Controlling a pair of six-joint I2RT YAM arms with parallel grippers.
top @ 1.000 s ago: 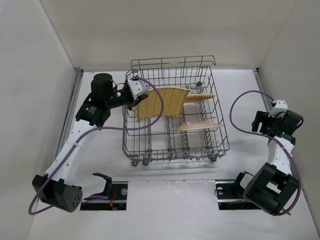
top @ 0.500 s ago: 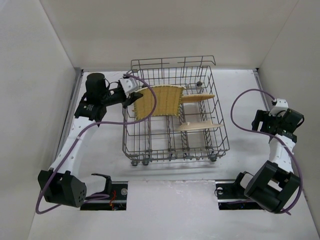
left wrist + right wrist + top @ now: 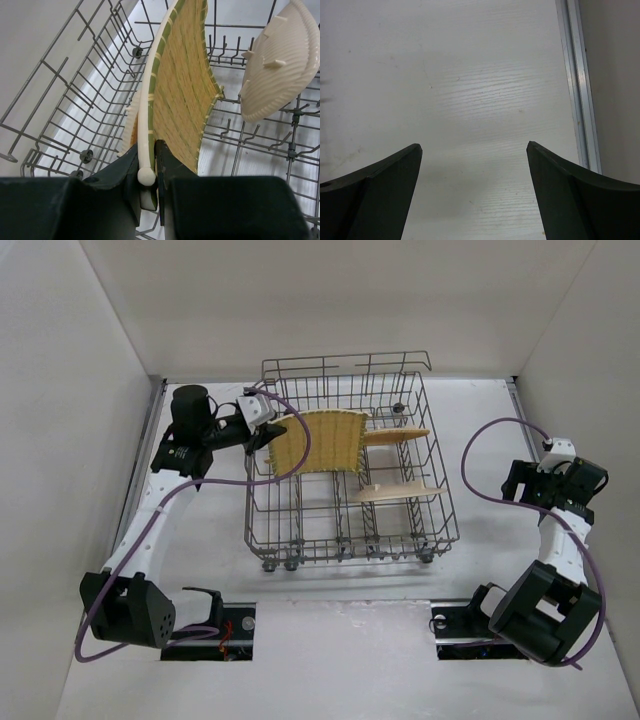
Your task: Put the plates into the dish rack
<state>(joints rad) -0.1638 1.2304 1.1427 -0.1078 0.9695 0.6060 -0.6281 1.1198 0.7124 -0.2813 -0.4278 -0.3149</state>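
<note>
The dish rack [image 3: 345, 540] sits on the desk [image 3: 220, 565]; two orange plates, far [image 3: 400, 435] and near [image 3: 395, 493], stand inside at right; the yellow plate [image 3: 325, 440] hangs inside, pinched by the left hand [image 3: 150, 172], not yet released; the right hand [image 3: 474, 147] gapes empty; probably nearly done.

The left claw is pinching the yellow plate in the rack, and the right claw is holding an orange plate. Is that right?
Not quite. The right claw is open and holds nothing, as the right wrist view shows. The left claw is pinching the yellow plate in the dish rack.
</note>
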